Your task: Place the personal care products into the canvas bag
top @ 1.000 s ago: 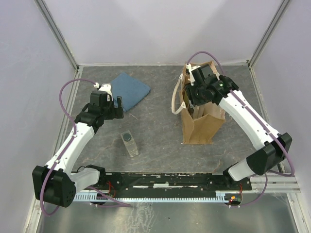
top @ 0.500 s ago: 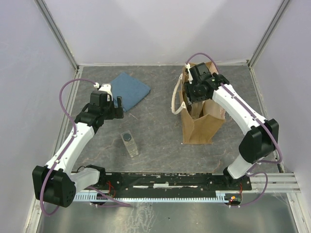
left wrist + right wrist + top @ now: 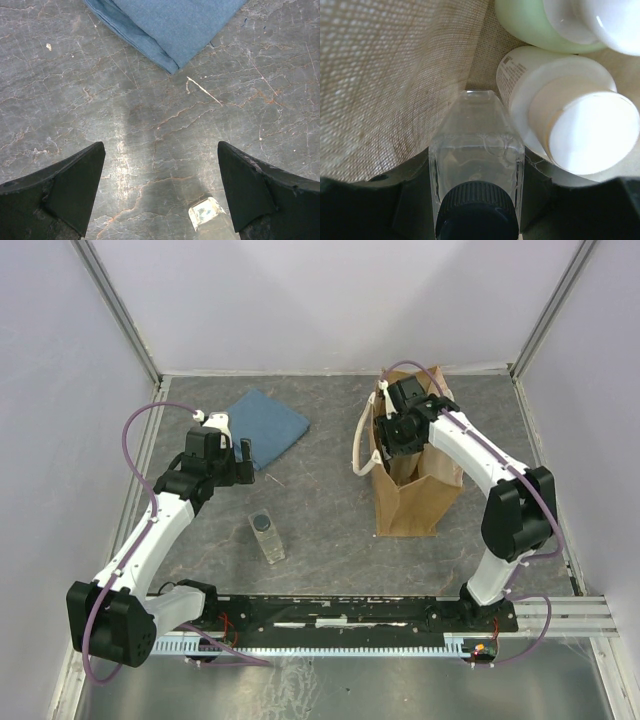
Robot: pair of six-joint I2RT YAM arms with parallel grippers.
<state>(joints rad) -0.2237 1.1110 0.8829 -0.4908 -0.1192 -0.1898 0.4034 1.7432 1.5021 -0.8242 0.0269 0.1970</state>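
Nearest the near edge of the desk [image 3: 330, 500], left of centre, the second clear bottle [image 3: 266, 537] appears to stand upright, well apart from everything else. Just beyond it the left claw [image 3: 160, 145] hovers over bare stone, its fingers spread wide with nothing between them. Its wrist view catches only a corner of that bottle.

Farther on, toward the far left corner, lies the folded blue cloth [image 3: 265, 425], which is not for packing.

Toward the far right corner the canvas bag [image 3: 405, 505] stands upright. The right claw [image 3: 476, 165] is down through its mouth, closed against the sides of the held clear bottle [image 3: 476, 150], whose cap faces the wrist camera. The cream bottle [image 3: 570, 115] sits just beside it, and the green pump bottle [image 3: 535, 25] rests deeper in.

The step in hand looks like the release. The bottle should probably be lowered into the gap between the woven wall and the cream bottle, and the claw opened only a little, since the wall crowds one side. A straight-up withdrawal would best avoid dragging the soft wall or catching the strap handle [image 3: 362, 445].

Room inside the bag is tight. Between the bag and the second clear bottle the desk gives broad room, though the cloth's corner sits close beyond the left claw.
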